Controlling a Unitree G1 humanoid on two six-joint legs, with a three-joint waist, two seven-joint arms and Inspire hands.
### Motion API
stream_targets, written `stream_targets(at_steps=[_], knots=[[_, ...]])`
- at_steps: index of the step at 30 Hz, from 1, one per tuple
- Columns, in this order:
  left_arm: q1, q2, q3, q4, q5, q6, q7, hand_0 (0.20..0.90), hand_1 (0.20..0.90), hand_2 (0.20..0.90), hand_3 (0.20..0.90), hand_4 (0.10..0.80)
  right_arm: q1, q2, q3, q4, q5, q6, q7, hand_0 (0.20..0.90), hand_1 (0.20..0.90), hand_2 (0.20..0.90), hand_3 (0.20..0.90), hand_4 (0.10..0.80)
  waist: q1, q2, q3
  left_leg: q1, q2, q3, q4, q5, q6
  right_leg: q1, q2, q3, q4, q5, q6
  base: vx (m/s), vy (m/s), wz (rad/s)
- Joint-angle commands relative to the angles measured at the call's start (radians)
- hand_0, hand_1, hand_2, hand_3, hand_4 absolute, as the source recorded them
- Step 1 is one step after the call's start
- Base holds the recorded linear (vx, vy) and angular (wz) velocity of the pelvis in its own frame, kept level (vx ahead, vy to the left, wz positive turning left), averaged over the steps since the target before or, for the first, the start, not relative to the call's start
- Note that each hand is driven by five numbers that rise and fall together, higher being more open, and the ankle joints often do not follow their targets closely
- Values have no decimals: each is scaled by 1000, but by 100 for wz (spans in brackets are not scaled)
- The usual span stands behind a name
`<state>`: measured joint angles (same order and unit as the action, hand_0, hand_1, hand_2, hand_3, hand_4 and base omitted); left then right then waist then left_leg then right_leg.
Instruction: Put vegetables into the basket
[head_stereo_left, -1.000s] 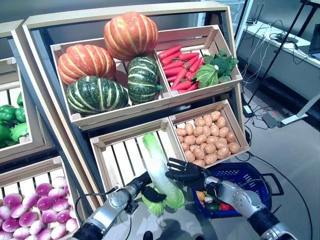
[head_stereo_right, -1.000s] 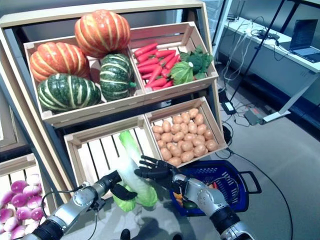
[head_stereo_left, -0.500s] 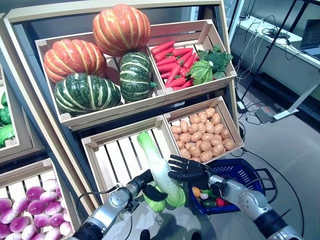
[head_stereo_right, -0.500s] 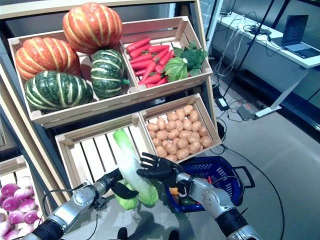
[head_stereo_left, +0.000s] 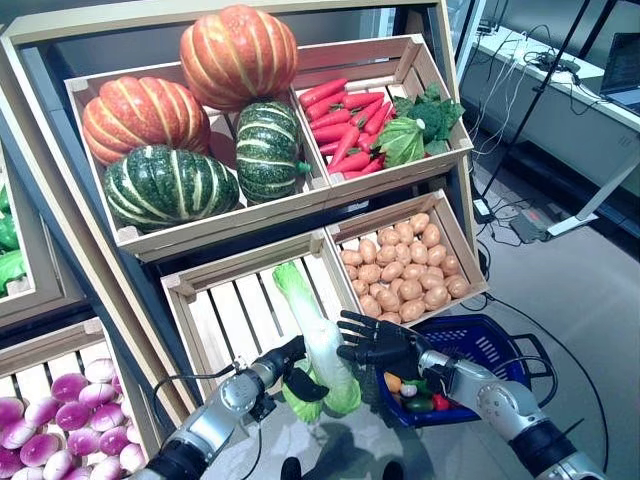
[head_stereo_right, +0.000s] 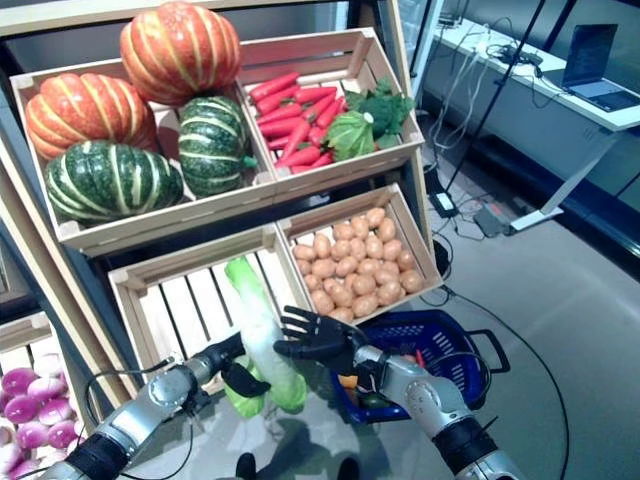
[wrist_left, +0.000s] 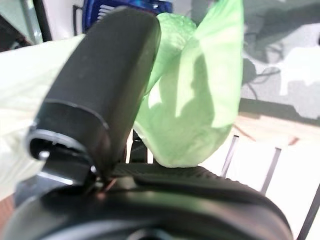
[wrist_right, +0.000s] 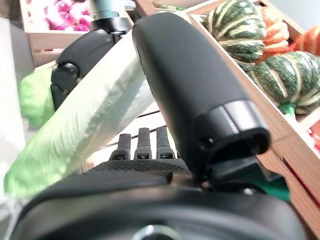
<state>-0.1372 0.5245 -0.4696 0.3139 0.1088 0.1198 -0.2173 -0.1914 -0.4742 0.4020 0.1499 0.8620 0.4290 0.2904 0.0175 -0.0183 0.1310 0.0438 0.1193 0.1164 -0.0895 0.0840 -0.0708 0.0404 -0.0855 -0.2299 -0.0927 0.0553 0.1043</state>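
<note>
Since a second ago: long pale-green napa cabbage (head_stereo_left: 320, 340) carried slightly toward the dark-blue plastic shopping basket (head_stereo_left: 478, 345); whole view shifted too, so the camera moved. Judgement: handover between hands under way, cabbage not yet in the basket.

Left eye view: left hand (head_stereo_left: 290, 368) holds the cabbage near its leafy lower end, fingers and thumb curled round it. Right hand (head_stereo_left: 372, 345), fingers spread and straight, lies against the cabbage's side, not closed on it. Cabbage tilted, pale-green end uppermost, in front of the empty slatted wooden crate (head_stereo_left: 235, 310). Basket on the floor just behind the right forearm, already holding a few small vegetables.

Right eye view: same arrangement; crate of tan potatoes (head_stereo_right: 350, 270) beside the empty crate; striped pumpkins (head_stereo_right: 120, 130) and red carrots (head_stereo_right: 290, 120) on the shelf above.

Left wrist view: thumb pressed on green leaf.

Right wrist view: straight fingers alongside the pale stalk.

Writing: none legible on any item.
</note>
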Motion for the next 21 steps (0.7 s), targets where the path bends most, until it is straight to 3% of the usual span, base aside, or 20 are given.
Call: stream_targets(at_steps=[1, 9, 21], knots=[[-164, 11, -8, -53, 24, -49, -12, 300, 300, 300, 300, 400, -77, 25, -12, -157, -6, -68, 112, 900, 900, 900, 900, 800, -2, -30, -27, 23, -17, -37, 2, -70, -10, 31, -25, 11, 5, 0, 41, 0, 0, 0], [-178, 20, -15, -64, 83, -21, -39, 300, 300, 300, 300, 400, -85, 25, 17, -188, -25, -37, 108, 900, 900, 900, 900, 800, -1, -26, -28, 22, -18, -37, 2, -67, -10, 28, -26, 11, 5, 1, 43, 0, 0, 0], [-189, 4, -23, -42, 140, 122, -29, 300, 300, 300, 300, 400, -111, 77, 50, -198, -110, -100, -17, 900, 900, 900, 900, 800, -1, -18, -27, 20, -15, -39, 2, -63, -11, 24, -28, 16, 5, 2, 43, 0, 0, 0]])
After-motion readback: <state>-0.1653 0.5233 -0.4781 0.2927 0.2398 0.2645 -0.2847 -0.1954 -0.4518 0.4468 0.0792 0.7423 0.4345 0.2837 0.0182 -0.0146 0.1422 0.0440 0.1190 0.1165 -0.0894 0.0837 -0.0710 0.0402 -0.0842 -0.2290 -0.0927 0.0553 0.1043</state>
